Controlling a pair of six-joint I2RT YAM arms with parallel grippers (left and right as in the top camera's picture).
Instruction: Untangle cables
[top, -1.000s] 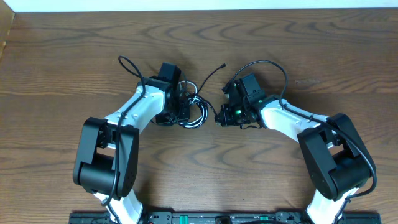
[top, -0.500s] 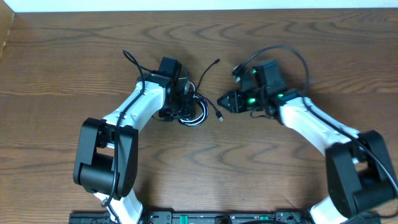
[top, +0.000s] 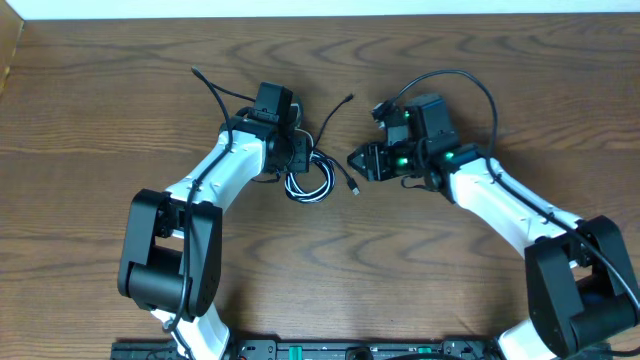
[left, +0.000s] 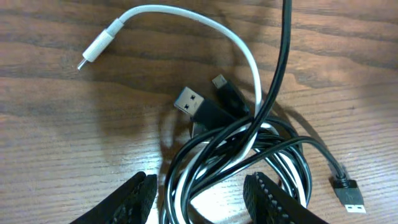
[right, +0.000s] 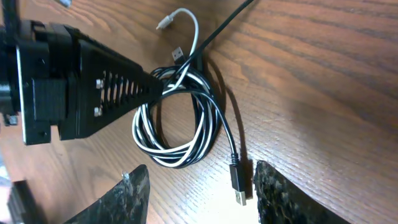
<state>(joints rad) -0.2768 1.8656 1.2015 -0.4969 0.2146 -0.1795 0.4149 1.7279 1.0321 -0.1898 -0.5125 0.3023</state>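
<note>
At the middle of the desk (top: 100, 100), nearer its far edge: black cable (left: 283, 62) and white cable (left: 186, 15) coiled together, plug ends splayed. Left pincer (left: 199, 180) partly spread, coil strands between its fingers. Right pincer (right: 199, 167) spread, empty, just right of the coil.

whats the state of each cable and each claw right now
black cable: looped, wound together with the white one, not untangled
white cable: looped inside the black loops, one plug end sticking out free
left claw: open, jaws either side of the cable loops
right claw: open, holding nothing
</note>
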